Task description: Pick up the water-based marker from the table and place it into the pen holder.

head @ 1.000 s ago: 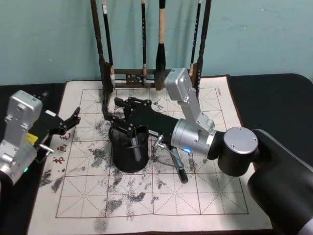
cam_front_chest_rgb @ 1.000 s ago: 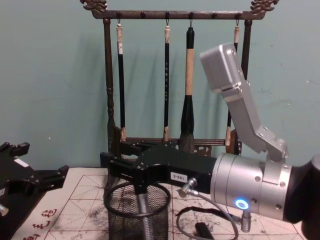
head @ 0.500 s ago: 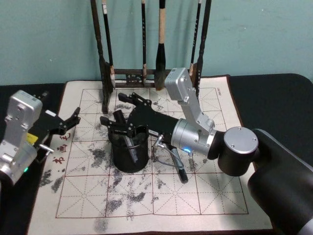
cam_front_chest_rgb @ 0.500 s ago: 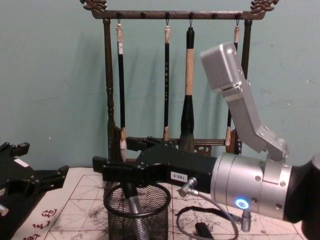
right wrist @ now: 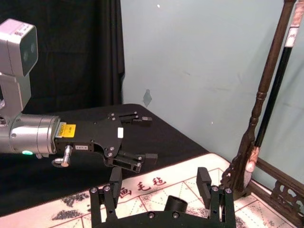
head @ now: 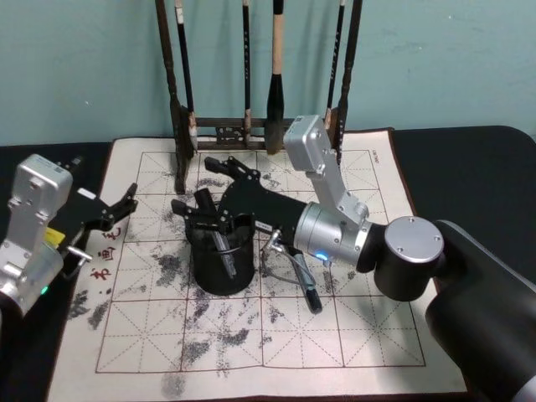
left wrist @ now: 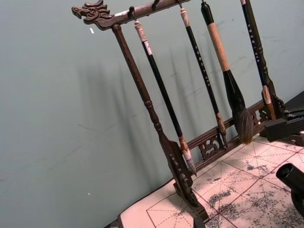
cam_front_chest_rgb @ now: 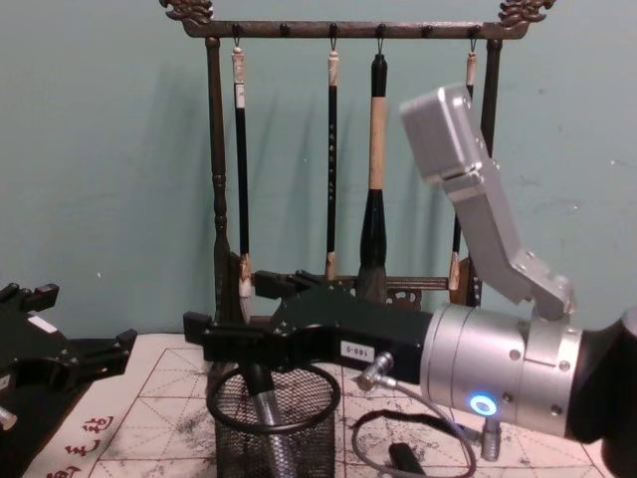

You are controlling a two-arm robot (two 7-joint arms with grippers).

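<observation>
Even, fairly bright room light from the front right. The brush rack (cam_front_chest_rgb: pixel 338 30) casts soft shadows leftward on the wall (cam_front_chest_rgb: pixel 100 149); mild sheen on the silver arm (cam_front_chest_rgb: pixel 443 129).

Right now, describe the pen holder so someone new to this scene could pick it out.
On the ink-stained grid mat, in front of the tall wooden brush rack, stands the pen holder, under the right tool. It is the round black wire-mesh cup, short beside the rack, with a marker inside.
</observation>
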